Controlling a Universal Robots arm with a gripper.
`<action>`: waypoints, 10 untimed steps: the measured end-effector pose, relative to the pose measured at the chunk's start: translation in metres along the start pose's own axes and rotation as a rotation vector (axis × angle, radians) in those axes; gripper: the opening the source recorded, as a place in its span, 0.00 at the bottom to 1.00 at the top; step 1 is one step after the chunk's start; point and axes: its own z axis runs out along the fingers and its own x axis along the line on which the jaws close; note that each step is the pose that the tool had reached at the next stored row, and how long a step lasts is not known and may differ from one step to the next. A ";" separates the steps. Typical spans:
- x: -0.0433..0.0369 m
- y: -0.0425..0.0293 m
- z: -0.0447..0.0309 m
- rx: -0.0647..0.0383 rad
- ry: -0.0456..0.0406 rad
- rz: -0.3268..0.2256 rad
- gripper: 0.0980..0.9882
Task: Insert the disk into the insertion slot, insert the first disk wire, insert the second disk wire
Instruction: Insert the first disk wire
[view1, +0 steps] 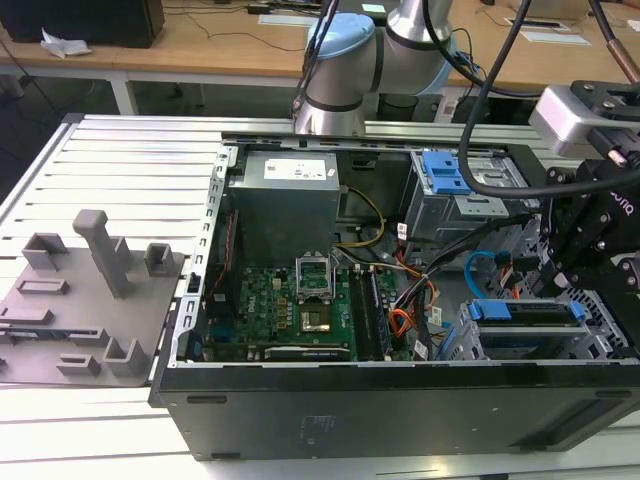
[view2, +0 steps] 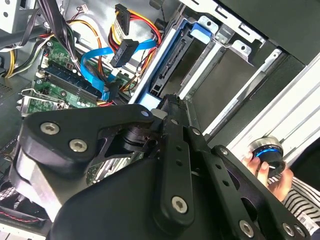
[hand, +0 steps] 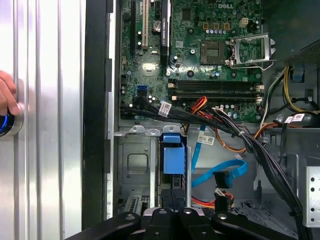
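Observation:
The disk (view1: 525, 318), black in a blue carrier, lies in the insertion slot (view1: 603, 345), the low silver perforated cage at the exterior view's right. My black gripper (view1: 565, 285) hangs at the disk's outer end. In the first wrist view the gripper (hand: 173, 212) sits right at the disk (hand: 173, 160). The second disk wire (hand: 215, 176), a light-blue flat loop with a dark plug, hangs loose beside the slot (hand: 132, 165). The first disk wire (hand: 220, 196), red strands ending in a black plug, is just beside it. Both the first wire (view2: 122, 12) and the second wire (view2: 95, 70) hang free.
A taller grey cage with a blue clip (view1: 448, 172) stands behind the slot. An orange cable loop (view1: 400, 322) and a thick black wire bundle (hand: 250, 145) cross by the motherboard (view1: 290, 310). A person's hand (view2: 270, 172) rests on a blue-lit knob (view2: 266, 150) outside the case.

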 end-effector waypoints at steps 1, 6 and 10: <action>0.0000 0.0000 0.0001 0.000 -0.0001 0.000 0.01; 0.0000 -0.0001 0.0002 0.000 -0.0001 0.000 0.01; 0.0000 -0.0002 0.0003 0.000 0.0000 0.000 0.15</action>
